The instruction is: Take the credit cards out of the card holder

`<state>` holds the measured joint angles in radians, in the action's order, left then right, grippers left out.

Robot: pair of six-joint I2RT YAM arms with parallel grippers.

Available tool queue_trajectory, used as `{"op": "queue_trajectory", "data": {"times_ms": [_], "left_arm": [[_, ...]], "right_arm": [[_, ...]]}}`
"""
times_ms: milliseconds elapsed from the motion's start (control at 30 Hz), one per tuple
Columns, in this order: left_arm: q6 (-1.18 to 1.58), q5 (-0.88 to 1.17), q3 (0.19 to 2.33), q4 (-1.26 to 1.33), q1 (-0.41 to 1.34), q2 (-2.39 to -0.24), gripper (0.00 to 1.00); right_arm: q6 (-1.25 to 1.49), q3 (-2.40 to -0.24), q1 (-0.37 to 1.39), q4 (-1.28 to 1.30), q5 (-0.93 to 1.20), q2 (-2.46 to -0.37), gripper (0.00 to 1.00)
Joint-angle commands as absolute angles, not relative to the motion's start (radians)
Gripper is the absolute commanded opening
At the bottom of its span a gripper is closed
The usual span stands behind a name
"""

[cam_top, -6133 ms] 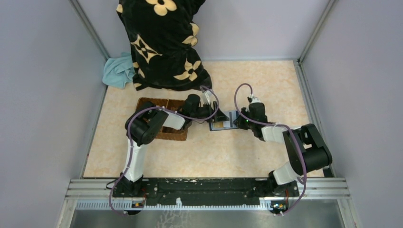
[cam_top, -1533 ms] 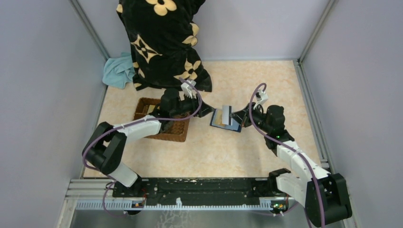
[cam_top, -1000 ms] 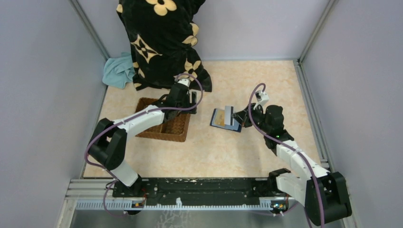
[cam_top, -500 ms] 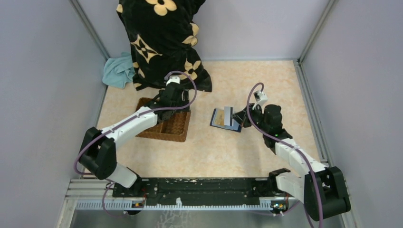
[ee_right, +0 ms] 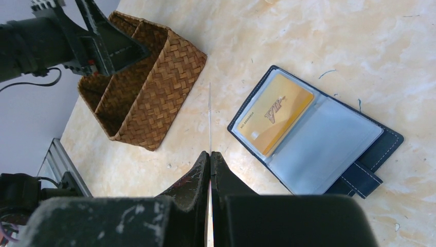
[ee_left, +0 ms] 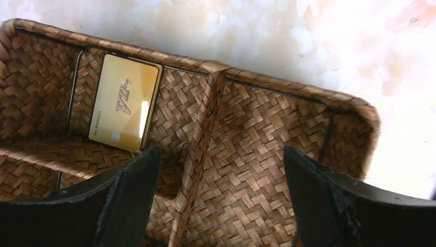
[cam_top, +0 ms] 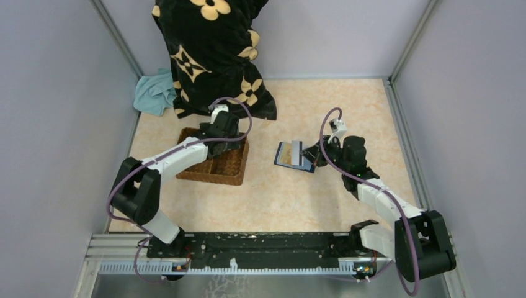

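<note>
Pale marbled table [cam_top: 347, 105] showed from above: the left pincer [cam_top: 226, 139] had swung from the card holder [cam_top: 286, 162] over to the basket [cam_top: 186, 172], so one delivery looked done. At the left wrist, it hung spread wide above a gold card [ee_left: 123, 103] lying flat in one compartment. At the right wrist, the right pincer [ee_right: 210, 157] pinched a thin card [ee_right: 210, 113] edge-on, just beside the open holder, where a second gold card [ee_right: 275, 110] sat pocketed.

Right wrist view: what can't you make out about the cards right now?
Thin card in the right gripper: edge-on here, its face unseen; too small from the top.
Navy folding card holder: anything beneath its gold card is covered.
Brown wicker basket: near compartments hidden by the left gripper, left wrist view.
</note>
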<state>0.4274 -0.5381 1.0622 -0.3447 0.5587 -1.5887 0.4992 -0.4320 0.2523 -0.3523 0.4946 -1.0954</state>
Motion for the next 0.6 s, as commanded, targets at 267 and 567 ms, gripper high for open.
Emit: {"op": "queue_trajectory", "data": {"times_ms": [267,567], "left_arm": [[0.242,-0.346,1.009,-0.207,0.544,-1.649,0.38],[0.048,-0.161,0.828,-0.006,0.546,-1.522,0.08]], "right_arm": [[0.476,-0.453,0.248,-0.385,0.491,-1.094,0.00],[0.476,-0.451,0.247,-0.396,0.493,-1.115,0.00]]}}
